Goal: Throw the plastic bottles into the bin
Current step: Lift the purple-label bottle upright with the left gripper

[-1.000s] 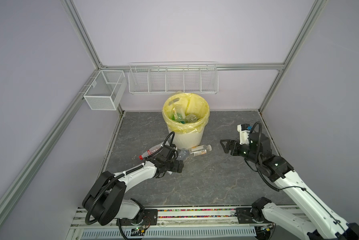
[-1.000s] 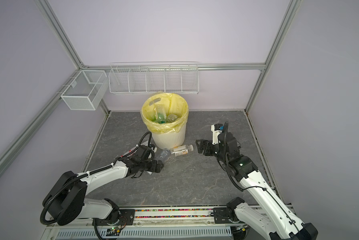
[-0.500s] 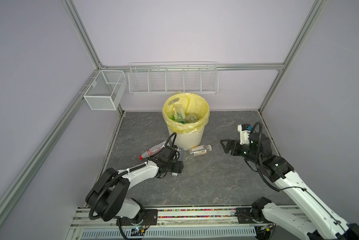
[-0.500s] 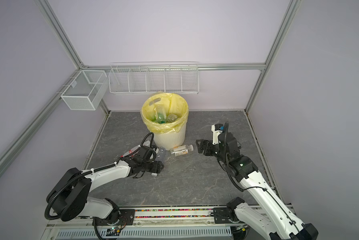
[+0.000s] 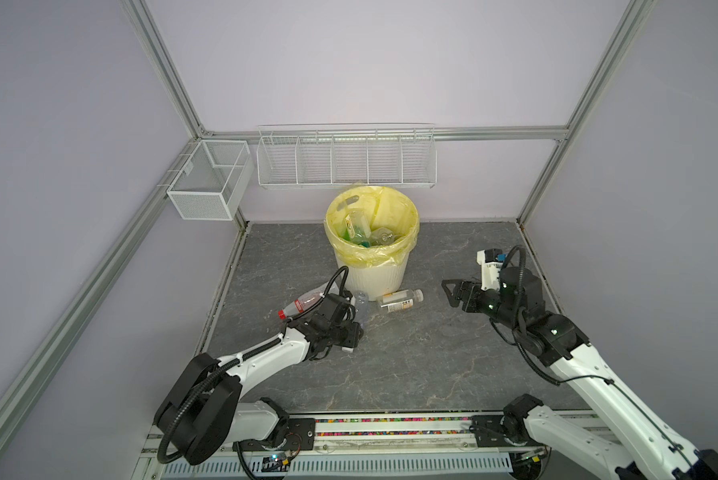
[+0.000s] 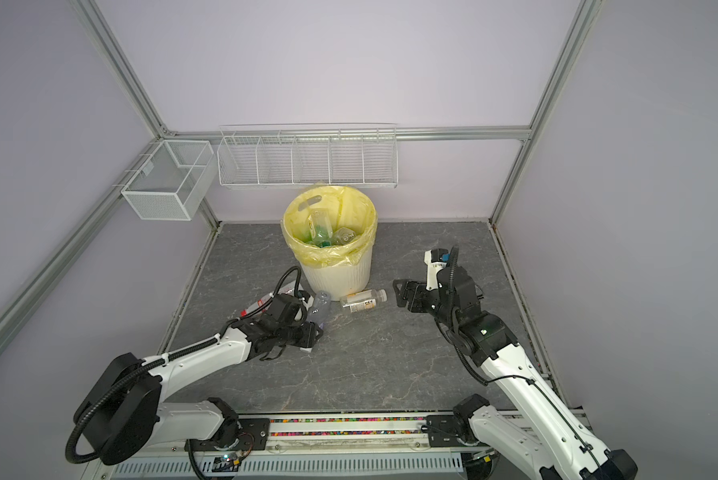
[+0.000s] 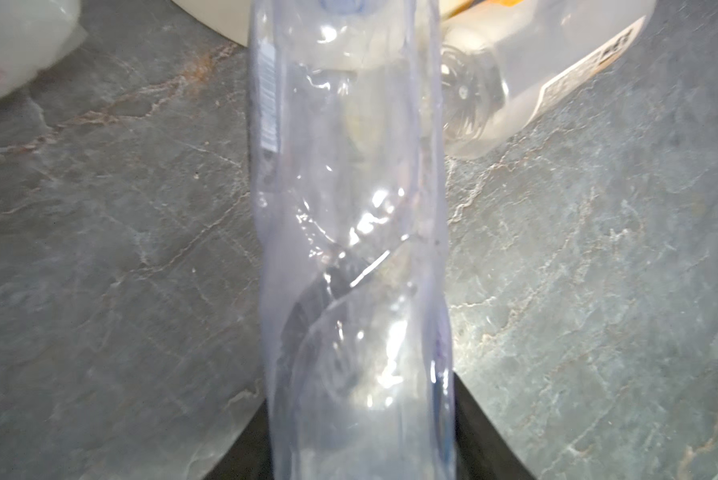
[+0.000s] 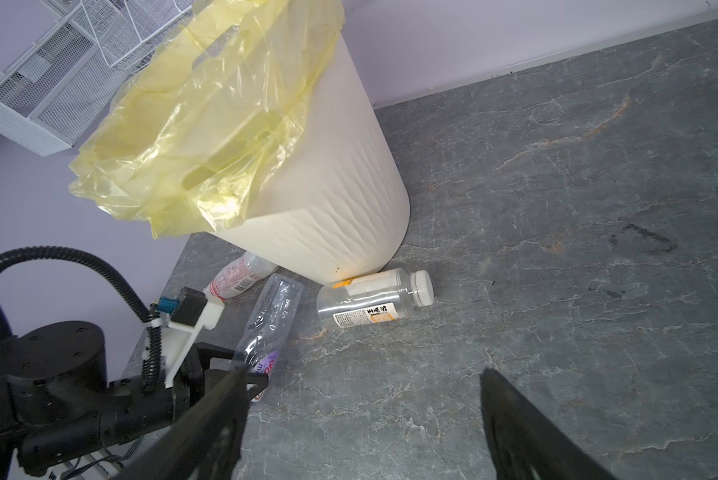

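1. Red-capped bottle: lies on its side on the grey floor, left of the bin's foot, with its cap pointing away from the bin.
2. Left gripper: sits low at the floor. Its jaws are pressed against both sides of the crushed clear bottle near its neck end. This bottle lies flat just in front of the bin, base toward it.
3. Bin: stands upright at the back, near the wall. A yellow bag is folded over its rim. Several discarded bottles rest inside, some of them green.
4. White-capped bottle: lies on its side just beside the bin's foot, cap pointing right.
5. Right gripper: its jaws stand wide apart with nothing between them. It points toward the white-capped bottle and is apart from it.
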Robot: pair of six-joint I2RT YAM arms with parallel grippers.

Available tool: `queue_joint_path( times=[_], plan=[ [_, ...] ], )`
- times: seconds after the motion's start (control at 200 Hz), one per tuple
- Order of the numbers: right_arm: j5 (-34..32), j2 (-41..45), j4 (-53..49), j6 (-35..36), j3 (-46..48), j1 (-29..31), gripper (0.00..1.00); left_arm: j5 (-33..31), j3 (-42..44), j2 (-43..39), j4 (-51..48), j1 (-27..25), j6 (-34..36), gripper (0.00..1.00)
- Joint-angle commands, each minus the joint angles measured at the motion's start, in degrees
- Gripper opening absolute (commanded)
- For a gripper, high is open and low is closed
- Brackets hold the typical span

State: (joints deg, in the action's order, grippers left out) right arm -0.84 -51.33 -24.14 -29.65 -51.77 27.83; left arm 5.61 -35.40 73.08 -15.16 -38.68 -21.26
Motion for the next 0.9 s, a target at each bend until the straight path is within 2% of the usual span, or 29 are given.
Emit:
queue_joint_path(
  times=[0.0, 0.09, 0.375, 0.43, 0.51, 0.81, 0.895],
  plan=[
    [-0.3, -0.2, 0.9, -1.3, 1.1, -0.2, 0.88, -0.3, 1.1, -4.0, -0.9, -0.2, -3.3, 0.49],
    [0.2, -0.6, 1.0, -1.5, 0.8, -0.2, 0.88, -0.4, 2.5, -7.7, -0.9, -0.2, -5.6, 0.49],
    [-0.6, -0.6, 0.8, -1.4, 1.1, -0.2, 0.88, -5.9, 6.0, -18.1, -2.7, -0.2, -11.2, 0.43],
    [-0.6, -0.7, 0.9, -1.4, 2.9, -0.3, 0.88, -7.8, 7.0, -20.2, -2.1, -0.2, -12.4, 0.38],
    [-0.9, -0.8, 0.7, -1.2, 3.1, -0.2, 0.88, -10.9, 7.7, -23.1, -2.5, -0.1, -14.4, 0.37],
    [-1.5, -2.0, 1.5, -1.2, 4.5, -0.3, 0.88, -14.5, 6.1, -30.4, -7.2, 0.0, -15.7, 0.37],
    [-1.1, -2.7, 2.0, -1.1, 4.7, -0.3, 0.88, -15.0, 5.8, -33.2, -7.3, -0.1, -16.1, 0.34]
  ],
)
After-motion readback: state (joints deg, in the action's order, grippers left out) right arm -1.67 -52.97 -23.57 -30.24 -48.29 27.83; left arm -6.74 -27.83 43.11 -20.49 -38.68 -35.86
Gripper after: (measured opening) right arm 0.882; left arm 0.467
